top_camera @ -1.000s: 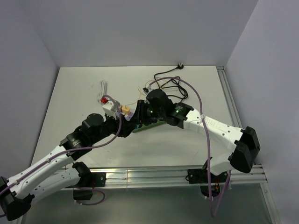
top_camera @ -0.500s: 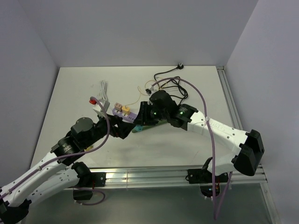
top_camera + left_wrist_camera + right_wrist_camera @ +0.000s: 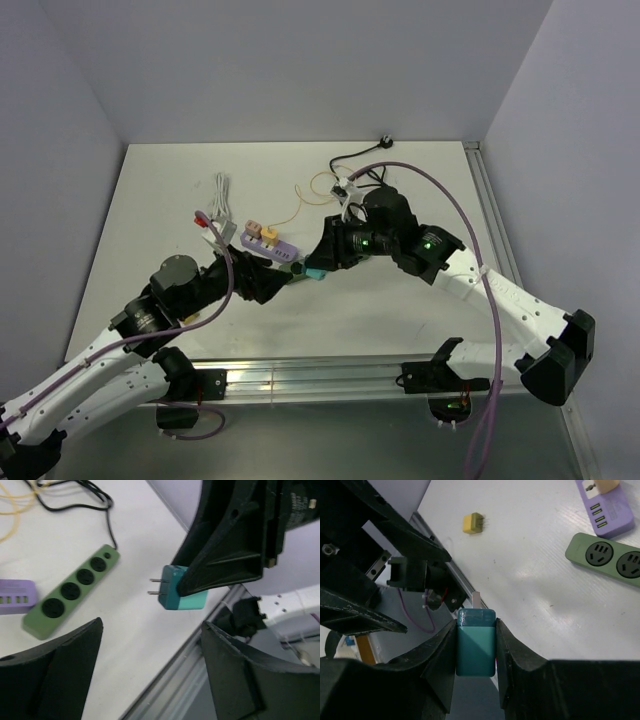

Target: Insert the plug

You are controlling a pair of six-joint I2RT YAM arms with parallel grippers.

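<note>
My right gripper [image 3: 320,266] is shut on a teal plug [image 3: 476,642] and holds it above the table, with its two metal prongs pointing away from the fingers. The plug also shows in the left wrist view [image 3: 182,589] and in the top view [image 3: 315,273]. A green power strip [image 3: 70,598] lies flat on the table with its round sockets up; it also shows in the right wrist view [image 3: 610,560]. My left gripper [image 3: 150,680] is open and empty, just near-left of the plug [image 3: 275,283].
A purple power strip [image 3: 268,246] with a yellow adapter [image 3: 269,235] and a pink one lies behind the grippers. A loose yellow block [image 3: 472,523] lies on the table. Black cables [image 3: 370,180], a white cable [image 3: 222,190] and thin yellow wire lie farther back. The metal rail [image 3: 330,375] runs along the table's near edge.
My right gripper has moved right and up with the teal plug in it. My left arm has risen a little, uncovering more of the purple strip.
</note>
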